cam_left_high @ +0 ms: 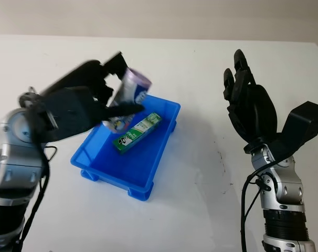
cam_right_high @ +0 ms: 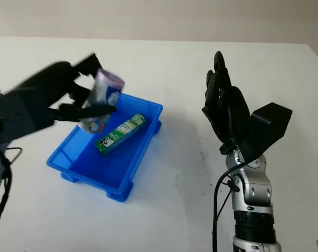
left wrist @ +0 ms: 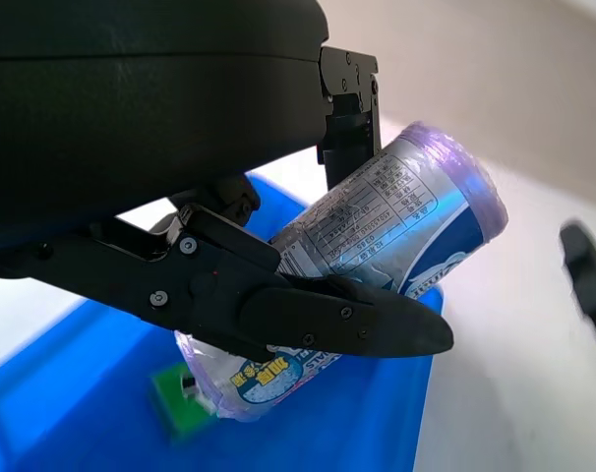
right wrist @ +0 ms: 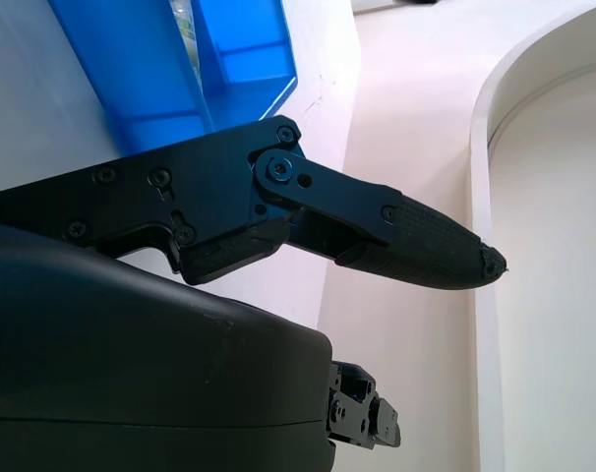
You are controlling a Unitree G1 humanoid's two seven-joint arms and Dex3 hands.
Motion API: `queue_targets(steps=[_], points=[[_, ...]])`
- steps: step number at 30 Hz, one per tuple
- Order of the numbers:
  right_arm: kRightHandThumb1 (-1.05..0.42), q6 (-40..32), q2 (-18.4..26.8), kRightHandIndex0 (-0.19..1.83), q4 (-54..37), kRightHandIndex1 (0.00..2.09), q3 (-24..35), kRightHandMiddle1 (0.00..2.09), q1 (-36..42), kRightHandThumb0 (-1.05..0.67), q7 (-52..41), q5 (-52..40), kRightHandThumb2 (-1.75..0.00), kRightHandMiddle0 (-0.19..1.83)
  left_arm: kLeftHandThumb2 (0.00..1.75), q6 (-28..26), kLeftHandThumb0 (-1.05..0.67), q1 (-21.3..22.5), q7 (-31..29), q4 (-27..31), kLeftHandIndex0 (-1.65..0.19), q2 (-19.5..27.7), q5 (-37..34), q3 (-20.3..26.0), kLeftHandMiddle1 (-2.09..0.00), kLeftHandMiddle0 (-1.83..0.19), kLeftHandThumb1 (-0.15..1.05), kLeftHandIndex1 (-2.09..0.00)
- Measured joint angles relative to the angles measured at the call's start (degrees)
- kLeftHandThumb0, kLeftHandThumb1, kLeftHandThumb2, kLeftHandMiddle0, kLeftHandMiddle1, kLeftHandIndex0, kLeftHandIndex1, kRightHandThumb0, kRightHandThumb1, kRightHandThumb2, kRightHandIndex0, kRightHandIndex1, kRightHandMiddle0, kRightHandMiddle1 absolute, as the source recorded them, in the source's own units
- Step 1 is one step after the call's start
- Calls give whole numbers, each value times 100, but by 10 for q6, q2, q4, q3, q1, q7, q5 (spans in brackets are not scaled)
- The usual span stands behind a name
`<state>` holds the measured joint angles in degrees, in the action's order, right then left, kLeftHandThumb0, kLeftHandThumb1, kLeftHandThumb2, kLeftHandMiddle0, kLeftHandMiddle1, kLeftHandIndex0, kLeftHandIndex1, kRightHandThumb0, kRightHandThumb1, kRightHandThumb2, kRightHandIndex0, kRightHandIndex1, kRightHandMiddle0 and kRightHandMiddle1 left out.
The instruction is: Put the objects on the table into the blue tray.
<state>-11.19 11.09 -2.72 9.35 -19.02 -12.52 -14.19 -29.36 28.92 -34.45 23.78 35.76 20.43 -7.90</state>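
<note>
My left hand (cam_left_high: 114, 100) hangs over the blue tray (cam_left_high: 159, 157) and is shut on a tilted purple-and-silver can (cam_left_high: 128, 94). In the left wrist view the can (left wrist: 396, 216) lies between the black fingers (left wrist: 327, 320), above the tray's blue floor. A green box (cam_left_high: 138, 132) lies slantwise inside the tray, just under the can. My right hand (cam_left_high: 248, 102) is open, raised upright over the white table to the right of the tray.
The white table (cam_left_high: 201, 194) spreads around the tray, with bare surface between tray and right arm. A pale wall runs behind the table's far edge. The tray's corner (right wrist: 229, 69) appears in the right wrist view beyond the fingers.
</note>
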Motion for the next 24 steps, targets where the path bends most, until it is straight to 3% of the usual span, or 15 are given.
queue_targets(steps=[3,8,10,11,12,13,15,16,17,19,20,24], points=[[-105,0,0,-19,-2,0,0,0,4,-80,0,0,-79,-19,39,-4,-35,3,-5,-8,-48,1,30,-29,-209,-110,105,-209],[-105,0,0,-19,-9,0,0,0,6,-80,3,-1,-78,-19,31,-66,-46,22,-49,-11,-37,6,84,-77,-209,-93,105,-209],[-105,0,0,-19,-10,0,0,0,6,-80,3,-1,-78,-19,33,-65,-60,27,-61,-14,-6,13,95,-88,-209,-51,105,-203],[-105,0,0,-19,-10,0,0,0,6,-80,3,-1,-78,-19,38,-63,-69,29,-68,-15,5,17,103,-93,-209,-35,105,-179],[-105,0,0,-19,-10,0,0,0,6,-80,2,-2,-78,-19,43,-59,-74,31,-77,-16,9,24,112,-100,-189,-20,105,-156],[-105,0,0,-19,-10,0,0,0,6,-80,2,-2,-78,-19,50,-54,-79,32,-84,-16,10,29,122,-106,-137,-18,105,-123],[-105,0,0,-19,-10,0,0,0,6,-80,2,-3,-78,-19,56,-39,-81,32,-89,-16,5,38,134,-111,-70,-31,105,-78],[-105,0,0,-19,-10,0,0,0,6,-80,2,-3,-78,-19,58,-33,-81,32,-89,-16,3,39,139,-111,-51,-36,105,-59],[-105,0,0,-19,-10,0,0,0,6,-80,2,-4,-78,-19,61,-28,-81,32,-91,-16,1,40,141,-111,-65,-23,105,-35],[-105,0,0,-19,-9,0,0,0,6,-80,2,-4,-78,-19,64,-24,-82,32,-96,-16,1,42,145,-111,-44,-14,105,-15],[-105,0,0,-19,-9,0,0,0,6,-80,2,-3,-78,-19,65,-23,-82,32,-98,-16,4,41,146,-111,-24,-12,105,-9],[-105,0,0,-19,-9,0,0,0,6,-80,2,-3,-79,-19,67,-14,-82,32,-98,-16,13,37,136,-104,-3,5,105,-2]])
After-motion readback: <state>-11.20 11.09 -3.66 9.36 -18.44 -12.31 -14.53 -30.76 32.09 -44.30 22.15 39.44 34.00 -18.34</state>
